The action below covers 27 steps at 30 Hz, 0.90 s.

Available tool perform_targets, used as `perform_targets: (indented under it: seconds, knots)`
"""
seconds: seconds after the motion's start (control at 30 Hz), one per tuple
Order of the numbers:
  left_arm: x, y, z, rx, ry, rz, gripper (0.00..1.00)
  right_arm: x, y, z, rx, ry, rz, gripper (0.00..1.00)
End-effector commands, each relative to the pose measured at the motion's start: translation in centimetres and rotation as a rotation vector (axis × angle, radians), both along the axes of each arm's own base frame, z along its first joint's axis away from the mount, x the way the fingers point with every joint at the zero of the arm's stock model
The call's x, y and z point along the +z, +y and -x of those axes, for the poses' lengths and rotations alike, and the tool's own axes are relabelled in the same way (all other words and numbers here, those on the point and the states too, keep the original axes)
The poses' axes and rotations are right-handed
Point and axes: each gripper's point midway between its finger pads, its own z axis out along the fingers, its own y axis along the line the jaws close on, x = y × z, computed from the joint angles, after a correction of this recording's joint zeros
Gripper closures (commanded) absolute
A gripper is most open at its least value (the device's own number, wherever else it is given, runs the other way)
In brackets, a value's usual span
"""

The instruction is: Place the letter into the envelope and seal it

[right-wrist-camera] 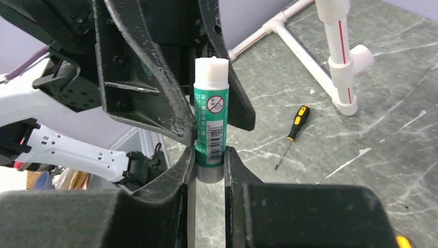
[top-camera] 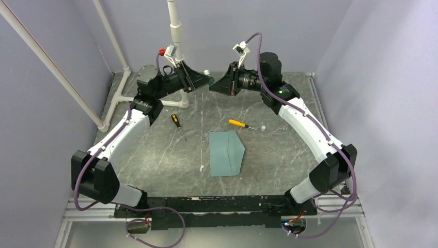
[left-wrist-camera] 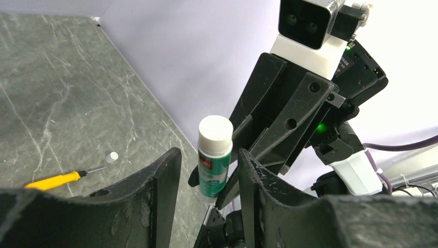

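Observation:
The teal envelope [top-camera: 226,153] lies flat on the table's middle, its tapering flap pointing right. No letter shows in any view. Both arms are raised at the back and meet tip to tip. My right gripper [top-camera: 213,86] [right-wrist-camera: 209,155] is shut on the lower part of a green glue stick [right-wrist-camera: 210,126] with a white top, holding it upright in the air. My left gripper [top-camera: 208,80] [left-wrist-camera: 209,154] is open, its fingers [left-wrist-camera: 168,170] standing either side of the glue stick's [left-wrist-camera: 214,155] green body with a gap on both sides.
A yellow screwdriver [top-camera: 237,123] and a small white cap [top-camera: 263,126] lie behind the envelope. A black-and-yellow screwdriver [top-camera: 178,124] lies to the left. A white PVC pipe stand [top-camera: 175,51] rises at the back, and purple walls close in three sides.

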Motion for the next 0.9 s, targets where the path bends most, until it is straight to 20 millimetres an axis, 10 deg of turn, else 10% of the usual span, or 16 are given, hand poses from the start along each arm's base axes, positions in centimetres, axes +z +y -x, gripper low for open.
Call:
perform_targets:
  seconds: [0.0, 0.33, 0.53, 0.87]
  knots:
    - [2.7, 0.1, 0.6, -0.025, -0.089, 0.033, 0.53, 3.5, 0.2, 1.7, 0.068, -0.087, -0.068, 1.0]
    - [3.7, -0.4, 1.5, -0.1, -0.102, 0.081, 0.98, 3.6, 0.3, 2.0, 0.098, -0.074, -0.073, 1.0]
    - [4.6, 0.5, 1.6, -0.021, -0.128, 0.07, 0.98, 3.9, -0.5, 0.8, -0.016, -0.071, -0.085, 0.47]
    - [5.0, 1.5, 1.6, 0.053, -0.139, 0.046, 0.97, 2.5, 0.8, 1.6, 0.039, -0.044, -0.046, 0.67]
